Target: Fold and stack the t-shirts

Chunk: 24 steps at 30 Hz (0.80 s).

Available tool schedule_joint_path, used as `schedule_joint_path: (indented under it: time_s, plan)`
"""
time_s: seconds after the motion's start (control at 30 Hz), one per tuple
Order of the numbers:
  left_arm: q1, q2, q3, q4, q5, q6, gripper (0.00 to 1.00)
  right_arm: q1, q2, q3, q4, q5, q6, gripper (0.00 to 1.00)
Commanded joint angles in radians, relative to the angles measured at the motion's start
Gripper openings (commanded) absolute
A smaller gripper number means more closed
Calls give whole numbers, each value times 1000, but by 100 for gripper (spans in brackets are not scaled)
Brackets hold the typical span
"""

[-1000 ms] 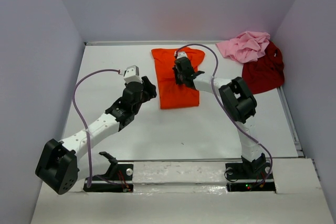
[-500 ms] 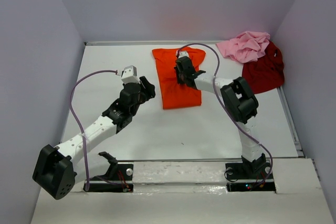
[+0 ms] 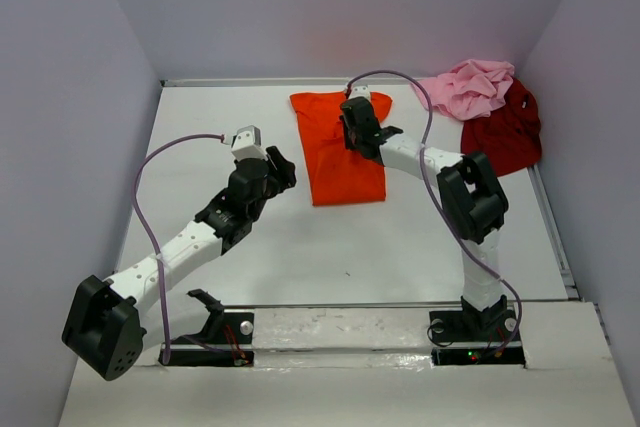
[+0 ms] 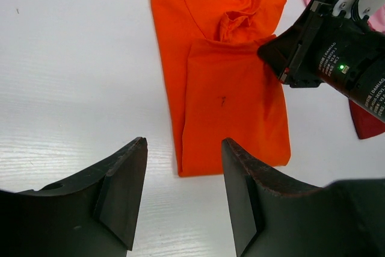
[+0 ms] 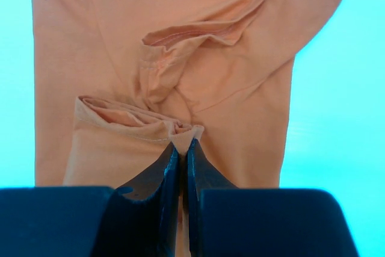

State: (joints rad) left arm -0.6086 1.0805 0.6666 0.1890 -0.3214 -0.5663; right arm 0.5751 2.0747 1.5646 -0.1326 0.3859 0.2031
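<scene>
Three t-shirts are on the white table (image 3: 330,247), which plain pale walls (image 3: 120,97) close in on three sides. The orange t-shirt (image 3: 340,157) lies flat on it, partly folded into a long strip. The right gripper (image 5: 181,147) is over that strip, pinched tight on a bunched fold of the orange t-shirt. The left gripper (image 4: 183,151) hangs just left of the orange t-shirt, jaws apart and empty. The pink t-shirt (image 3: 468,87) is crumpled well to the right of the orange one, touching the dark red t-shirt (image 3: 505,137)
</scene>
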Motion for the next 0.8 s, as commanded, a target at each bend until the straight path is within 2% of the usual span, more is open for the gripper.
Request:
schedule_joint_path:
  time_s: [0.0,0.33,0.37,0.4,0.43,0.47,0.57,0.77]
  plan:
    - [-6,-16,1,29,1,8,61,-8,-54,-14,-10,80,-1,0]
    - [-5,-16,-5,29,5,13,61,-49,36,26,-53,117,25,0]
    - [-5,-17,-5,29,5,13,61,-49,50,34,-55,120,27,8]
    - [-5,-17,-5,29,7,13,61,-49,76,43,-65,110,28,26]
    - [-5,-17,-5,29,8,14,61,-49,87,49,-65,97,28,49]
    - [-6,-19,-7,29,8,14,61,-49,94,57,-65,82,28,65]
    - [-8,-24,-10,29,10,13,61,-58,107,67,-59,54,16,75]
    - [-16,-30,-24,30,12,3,61,-58,24,34,-38,51,-8,79]
